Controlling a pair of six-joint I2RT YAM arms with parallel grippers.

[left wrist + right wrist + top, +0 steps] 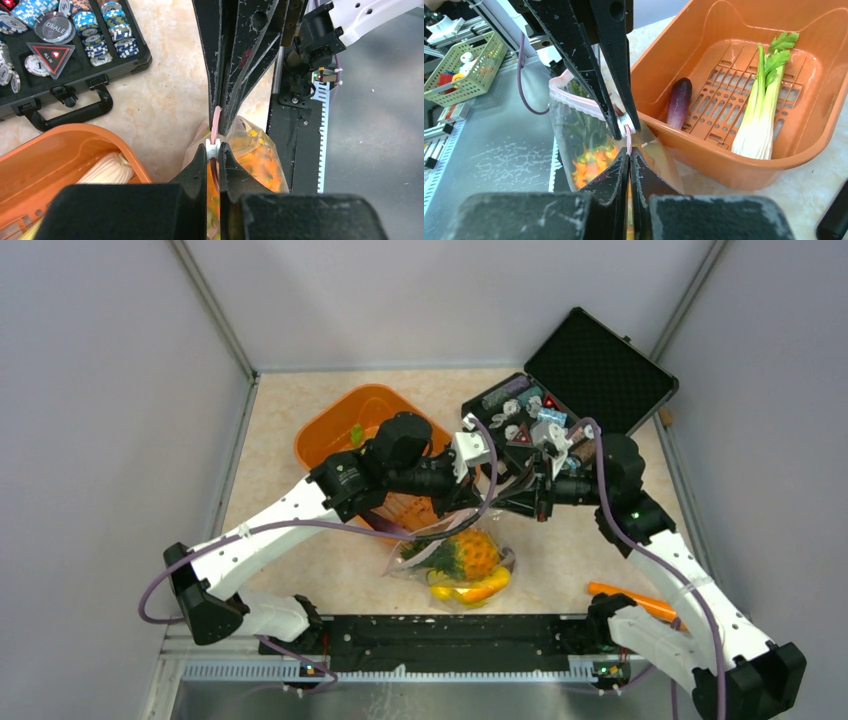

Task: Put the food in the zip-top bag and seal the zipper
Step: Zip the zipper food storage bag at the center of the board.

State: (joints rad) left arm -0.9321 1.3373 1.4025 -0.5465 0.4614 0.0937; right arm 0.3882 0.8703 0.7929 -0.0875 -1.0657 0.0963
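Note:
The zip-top bag (455,565) hangs above the table's near middle, holding the pineapple (476,554) and yellow fruit (470,590). My left gripper (215,148) is shut on the white slider of the pinkish zipper (216,117). My right gripper (629,150) is shut on the zipper strip (574,100) right beside it, tips almost touching the left's. In the top view the two grippers (465,505) (505,508) meet over the bag. A purple eggplant (679,102) and a leafy stalk (761,110) lie in the orange tub (734,165).
The open black case (590,370) with poker chips (65,30) stands at the back right. The orange tub (330,430) is at the back left. An orange stick-shaped object (635,600) lies by the right arm's base. A green basket (466,65) sits beyond the table edge.

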